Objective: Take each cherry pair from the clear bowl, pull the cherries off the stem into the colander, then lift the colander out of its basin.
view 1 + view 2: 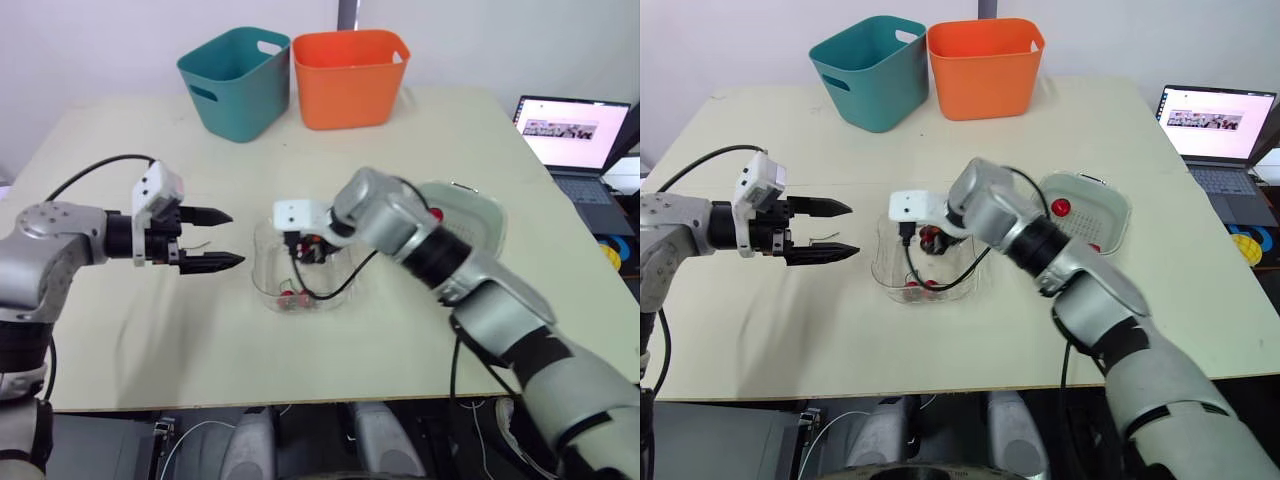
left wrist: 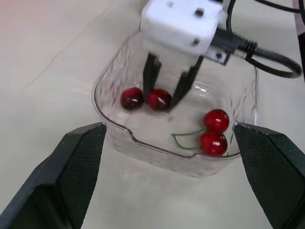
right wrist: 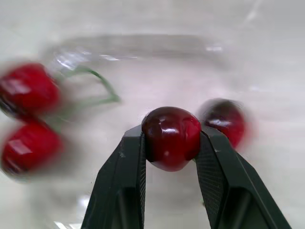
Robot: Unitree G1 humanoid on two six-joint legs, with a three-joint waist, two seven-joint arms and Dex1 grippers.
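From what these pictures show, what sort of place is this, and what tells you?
Probably a robotics lab or office, not a kitchen: a plain table, an open laptop beside it, a teal bin and an orange bin.

Pale table [image 1: 120, 330], white wall [image 1: 100, 40].
At the far edge a teal bin [image 1: 235, 80] stands beside an orange bin [image 1: 350, 78]; open laptop [image 1: 575, 135] off right.

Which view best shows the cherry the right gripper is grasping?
The right wrist view: the cherry sits close up, pinched between both fingers. The left wrist view shows it smaller, between those fingers inside the clear bowl. The eye views show it as a red speck.
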